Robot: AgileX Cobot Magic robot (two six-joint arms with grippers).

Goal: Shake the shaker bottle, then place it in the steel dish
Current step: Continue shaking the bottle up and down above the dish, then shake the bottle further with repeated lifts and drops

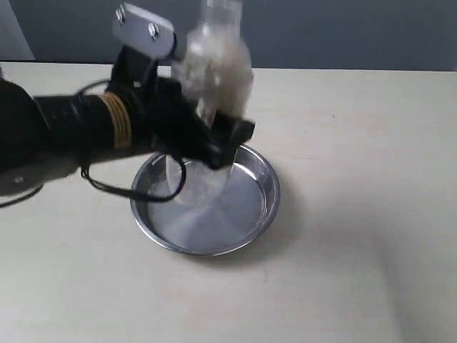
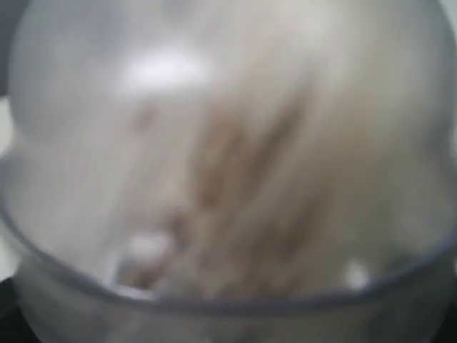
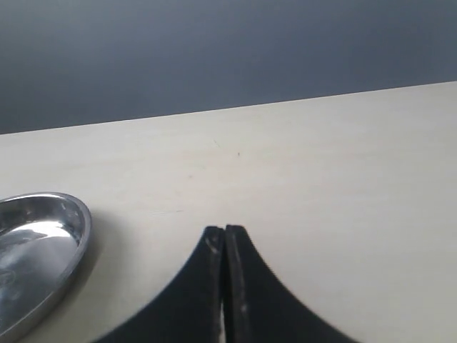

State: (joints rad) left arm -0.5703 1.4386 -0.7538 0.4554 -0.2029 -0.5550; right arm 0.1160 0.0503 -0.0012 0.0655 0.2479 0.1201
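- You are partway through the task. The shaker bottle [image 1: 214, 68] is in your left gripper [image 1: 218, 139] and off the table [image 1: 357, 179], so picking it up is done.
- The bottle is smeared with blur in the exterior view while the table around it is sharp. That suggests you are in the middle of the shake, though one moment cannot show how much shaking is behind you.
- The bottle stands roughly upright, cap at the top, over the far side of the steel dish [image 1: 235, 214]. Its lower part is too blurred to show how far its base is from the dish floor.
- In the left wrist view the bottle [image 2: 228, 179] fills the whole picture, with streaks of brown bits inside its cloudy wall.
- What is left, as far as the pictures show: finish shaking, lower the bottle onto the bare floor of the dish, then let go. Nothing else lies in the dish.
- Your left arm comes in from the left of the exterior view, forearm about level, with the wrist above the left rim of the dish. Its dark jaws stand wide and clamp the bottle around its middle.
- Your right gripper [image 3: 225, 243] takes no part. Its two black fingers are pressed together with nothing between them, well above the bare table.
- From the right wrist view the dish [image 3: 78, 236] lies off to one side, well apart from those fingers.
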